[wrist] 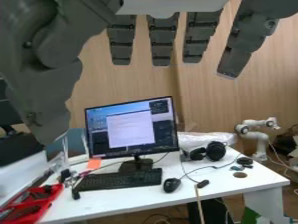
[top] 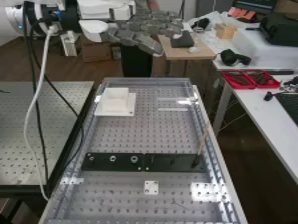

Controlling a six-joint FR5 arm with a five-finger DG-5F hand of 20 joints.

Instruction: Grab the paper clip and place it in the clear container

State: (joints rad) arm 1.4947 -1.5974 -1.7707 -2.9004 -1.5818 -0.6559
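The hand (top: 143,31) is held above and beyond the far end of the perforated bench plate, its dark grey fingers stretched out towards the right. In the wrist view the hand (wrist: 161,42) has straight, spread fingers and a thumb apart from them, with nothing between. A pale, whitish square box (top: 116,101) sits at the plate's far left; I cannot tell if it is the clear container. Near the plate's close end lies a thin dark thing (top: 180,204); whether it is the paper clip I cannot tell.
Across the bench plate (top: 126,135) runs a black strip (top: 116,161) with round fittings, a thin stick (top: 201,142) upright at its right end. Raised rails edge the plate. To the right stands a white table (top: 256,112) with red trays (top: 249,80) and a keyboard.
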